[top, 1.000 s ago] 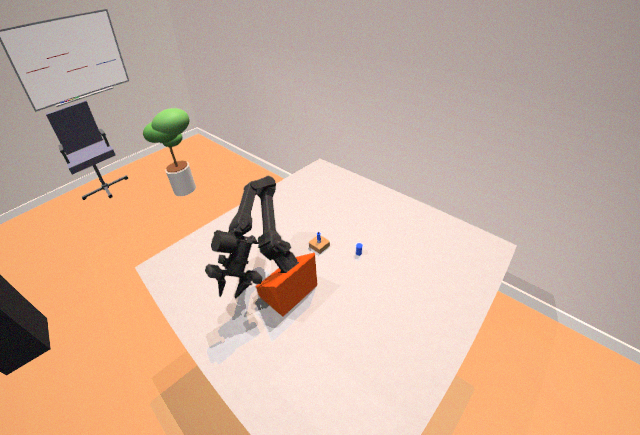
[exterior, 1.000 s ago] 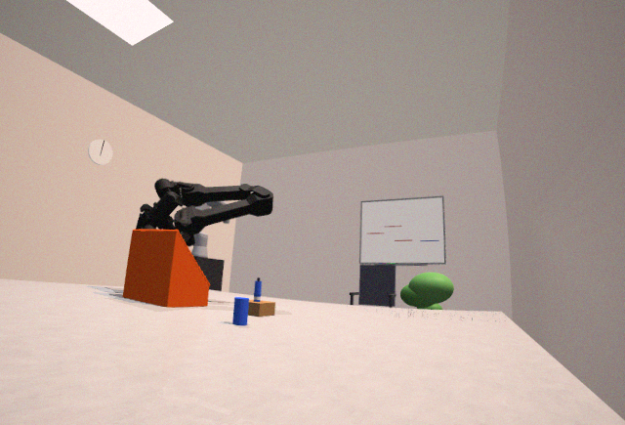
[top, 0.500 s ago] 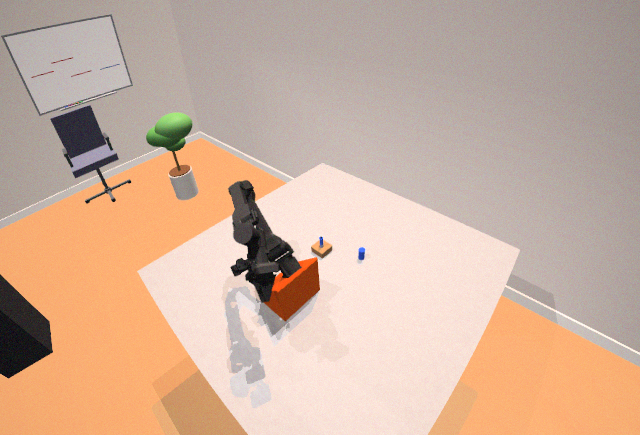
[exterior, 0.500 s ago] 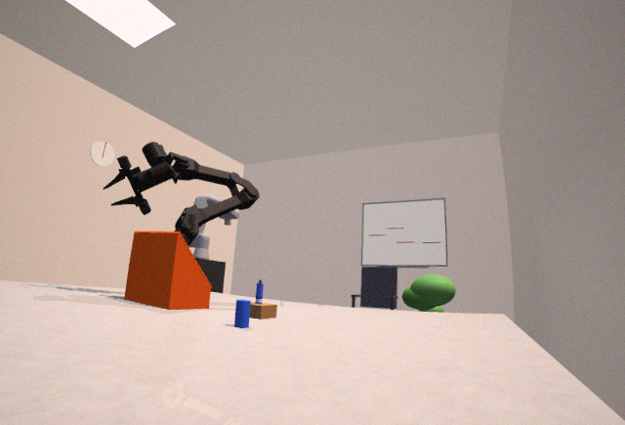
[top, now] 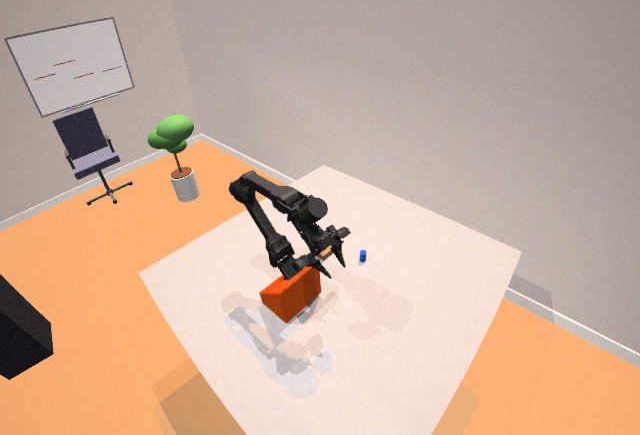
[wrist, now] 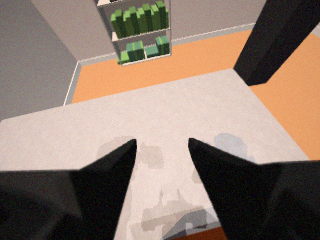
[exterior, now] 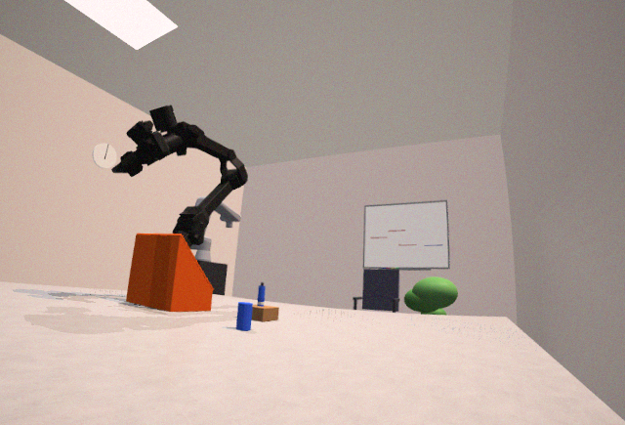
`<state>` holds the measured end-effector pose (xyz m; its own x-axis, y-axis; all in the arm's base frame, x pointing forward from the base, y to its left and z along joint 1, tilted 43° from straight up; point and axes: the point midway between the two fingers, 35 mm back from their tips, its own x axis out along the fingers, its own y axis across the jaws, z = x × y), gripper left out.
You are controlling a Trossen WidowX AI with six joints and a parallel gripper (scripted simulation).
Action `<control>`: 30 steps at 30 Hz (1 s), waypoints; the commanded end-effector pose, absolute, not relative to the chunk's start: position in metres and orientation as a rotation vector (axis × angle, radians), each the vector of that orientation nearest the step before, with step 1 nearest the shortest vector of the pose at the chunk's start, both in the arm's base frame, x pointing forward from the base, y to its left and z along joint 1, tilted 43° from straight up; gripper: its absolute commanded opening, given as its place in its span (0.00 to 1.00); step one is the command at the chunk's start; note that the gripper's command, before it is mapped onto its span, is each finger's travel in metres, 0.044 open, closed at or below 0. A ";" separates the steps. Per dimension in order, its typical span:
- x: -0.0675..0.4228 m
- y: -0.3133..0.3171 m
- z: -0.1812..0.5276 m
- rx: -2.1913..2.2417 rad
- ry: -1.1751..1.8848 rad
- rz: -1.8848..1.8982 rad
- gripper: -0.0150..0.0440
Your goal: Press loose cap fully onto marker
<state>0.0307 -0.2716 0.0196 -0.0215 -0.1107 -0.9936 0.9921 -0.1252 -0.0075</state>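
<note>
The blue cap [top: 362,255] [exterior: 244,316] stands upright on the white table [top: 423,327] [exterior: 353,374]. Just behind it in the exterior view, the blue marker [exterior: 261,293] stands upright in the small tan holder block [exterior: 265,313] [top: 326,255]. In the top view the arm hides the marker. My gripper [top: 336,269] [exterior: 116,168] [wrist: 162,142] is open and empty. It is held high above the table, over the orange block and apart from cap and marker. The wrist view shows only bare table [wrist: 150,115] between the fingers.
A large orange wedge block [top: 289,293] [exterior: 166,274] stands on the table beside the arm's base. Off the table are a potted plant [top: 175,156], an office chair [top: 87,153], a whiteboard [top: 69,66], a black box [top: 20,334] and a bookshelf [wrist: 140,30].
</note>
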 end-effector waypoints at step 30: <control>0.340 -0.025 -0.047 -0.088 1.133 1.166 0.67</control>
